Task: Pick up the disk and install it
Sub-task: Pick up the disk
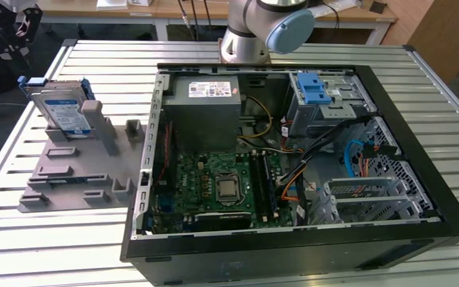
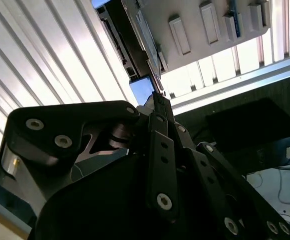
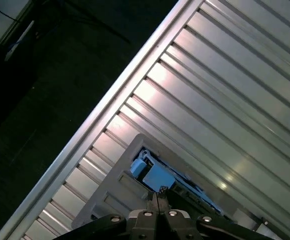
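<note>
Disk (image 3: 156, 176) nr gripper (image 3: 158, 193) tips.

disk (image 1: 60, 112): bare silver metal, glossy label, blue plastic rails. holder (image 1: 60, 173): matt grey plastic (probably printed). table (image 1: 54, 242): ribbed metal slats, satin sheen. computer case (image 1: 293, 257): matt black shell. gripper (image 2: 157, 100): matt black, shiny screws.

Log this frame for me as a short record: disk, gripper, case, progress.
disk: standing in the grey fixture, to the exterior view's left of the computer case
gripper: shut, close by the disk's blue end in the first wrist view; contact unclear
computer case: open, on the slatted table
progress: disk not picked up, not installed
</note>
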{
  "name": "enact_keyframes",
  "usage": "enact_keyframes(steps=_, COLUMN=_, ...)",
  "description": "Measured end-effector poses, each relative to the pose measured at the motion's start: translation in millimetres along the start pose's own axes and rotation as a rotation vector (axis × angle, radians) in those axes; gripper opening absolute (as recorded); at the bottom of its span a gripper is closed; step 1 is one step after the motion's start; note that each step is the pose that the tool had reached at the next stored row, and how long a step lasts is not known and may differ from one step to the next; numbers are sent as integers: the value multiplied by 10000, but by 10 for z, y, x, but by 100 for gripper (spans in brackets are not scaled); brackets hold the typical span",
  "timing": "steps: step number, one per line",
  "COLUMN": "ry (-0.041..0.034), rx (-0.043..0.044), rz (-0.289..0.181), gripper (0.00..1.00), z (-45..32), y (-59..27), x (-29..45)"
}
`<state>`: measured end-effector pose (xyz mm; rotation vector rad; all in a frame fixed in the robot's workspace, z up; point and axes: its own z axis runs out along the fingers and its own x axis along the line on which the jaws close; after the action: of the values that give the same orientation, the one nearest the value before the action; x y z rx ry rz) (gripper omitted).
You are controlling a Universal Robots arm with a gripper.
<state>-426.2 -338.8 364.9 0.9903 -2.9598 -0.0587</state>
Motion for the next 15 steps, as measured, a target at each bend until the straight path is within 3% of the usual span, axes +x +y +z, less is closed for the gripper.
enact_keyframes(steps=15, ry=47, rx=8, rz=-1125, gripper=11, z=0, y=0, x=0)
